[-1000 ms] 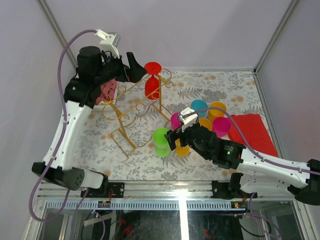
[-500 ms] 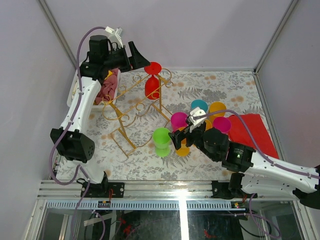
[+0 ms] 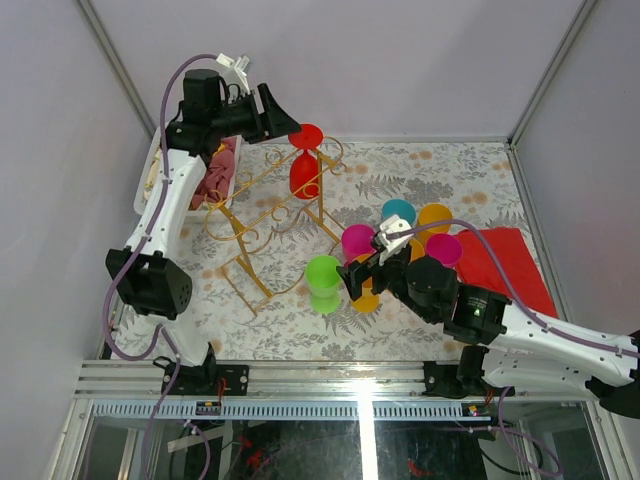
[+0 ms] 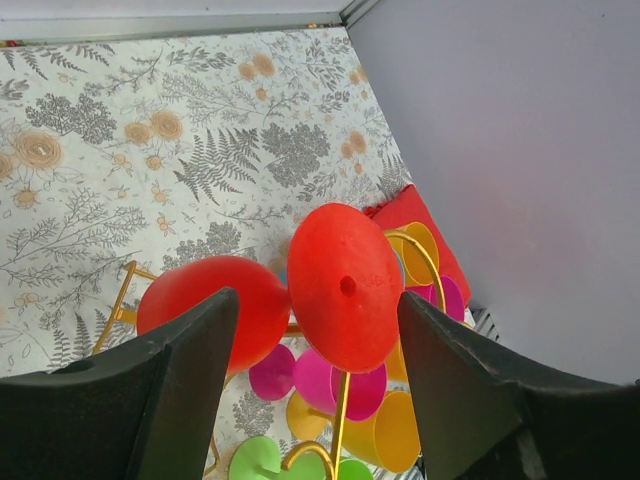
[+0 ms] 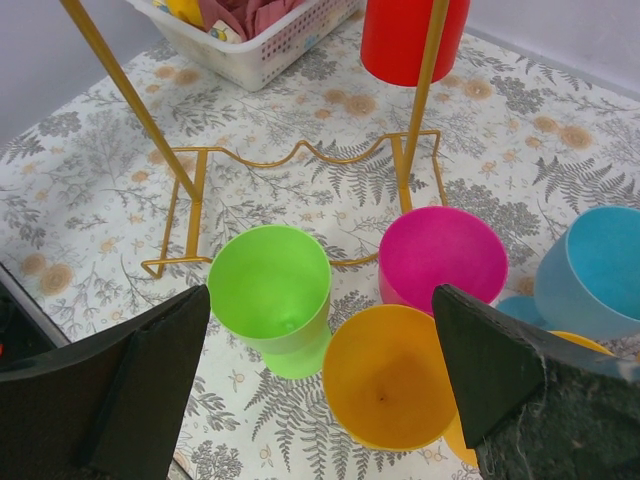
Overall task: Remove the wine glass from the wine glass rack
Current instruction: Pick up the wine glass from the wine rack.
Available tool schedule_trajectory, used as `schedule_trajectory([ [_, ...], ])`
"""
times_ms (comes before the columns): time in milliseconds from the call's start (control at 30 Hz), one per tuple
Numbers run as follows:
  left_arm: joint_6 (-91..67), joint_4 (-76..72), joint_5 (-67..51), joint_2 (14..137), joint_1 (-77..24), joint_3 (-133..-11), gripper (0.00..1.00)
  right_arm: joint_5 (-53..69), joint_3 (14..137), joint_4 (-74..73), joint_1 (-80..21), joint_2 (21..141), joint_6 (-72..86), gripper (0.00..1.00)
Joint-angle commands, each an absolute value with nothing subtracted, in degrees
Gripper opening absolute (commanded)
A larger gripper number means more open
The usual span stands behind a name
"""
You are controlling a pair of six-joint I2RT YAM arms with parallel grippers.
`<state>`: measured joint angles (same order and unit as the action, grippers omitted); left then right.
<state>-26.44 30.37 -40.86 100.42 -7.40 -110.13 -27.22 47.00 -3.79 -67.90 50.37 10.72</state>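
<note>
A red wine glass (image 3: 304, 172) hangs upside down on the gold wire wine glass rack (image 3: 262, 215) at the back of the table, its round foot (image 3: 306, 135) on top. My left gripper (image 3: 284, 125) is open, just left of that foot. In the left wrist view the foot (image 4: 345, 285) sits between the open fingers (image 4: 170, 390) without touching them, and the bowl (image 4: 205, 305) is lower left. My right gripper (image 3: 356, 280) is open and empty above a green cup (image 5: 270, 290) and an orange cup (image 5: 385, 385). The glass's bowl (image 5: 405, 40) shows at the top of the right wrist view.
Pink (image 3: 356, 240), blue (image 3: 398, 212) and more orange (image 3: 435, 217) cups stand right of the rack. A white basket (image 3: 152, 180) with cloth sits at the back left. A red cloth (image 3: 510, 265) lies at the right. Walls enclose the table.
My left gripper has moved down and to the right, closing in on the red glass's foot. My right arm shifted slightly to the right early on, then held still.
</note>
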Motion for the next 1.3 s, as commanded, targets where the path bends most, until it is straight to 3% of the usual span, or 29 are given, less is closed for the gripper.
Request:
schedule_trajectory([
  [0, -27.02, 28.10, -43.76, 102.34, -7.34, -110.83, 0.63, -25.60, 46.51, 0.54, -68.20, 47.79, 11.59, 0.99],
  [233, -27.70, 27.83, -44.62, 103.68, -6.99, -110.75, 0.46, -26.26, 45.06, 1.91, -68.22, 46.13, 11.51, 0.99],
  [400, -28.56, 27.26, -45.16, 103.74, -6.78, -110.65, 0.28, -26.20, 45.20, 2.21, -68.20, 47.57, 11.33, 0.99],
  [700, -29.63, 26.37, -44.51, 102.35, -6.81, -110.58, 0.12, -25.63, 46.51, 0.97, -68.20, 50.17, 11.36, 0.99],
  [800, -30.54, 25.44, -44.18, 101.83, -6.83, -110.63, 0.03, -25.71, 46.73, 0.63, -68.20, 50.49, 11.34, 0.99],
  [1267, -40.71, 14.75, -43.19, 98.67, -6.45, -106.76, 0.00, -26.28, 46.85, 0.17, -68.23, 50.50, 11.25, 0.99],
])
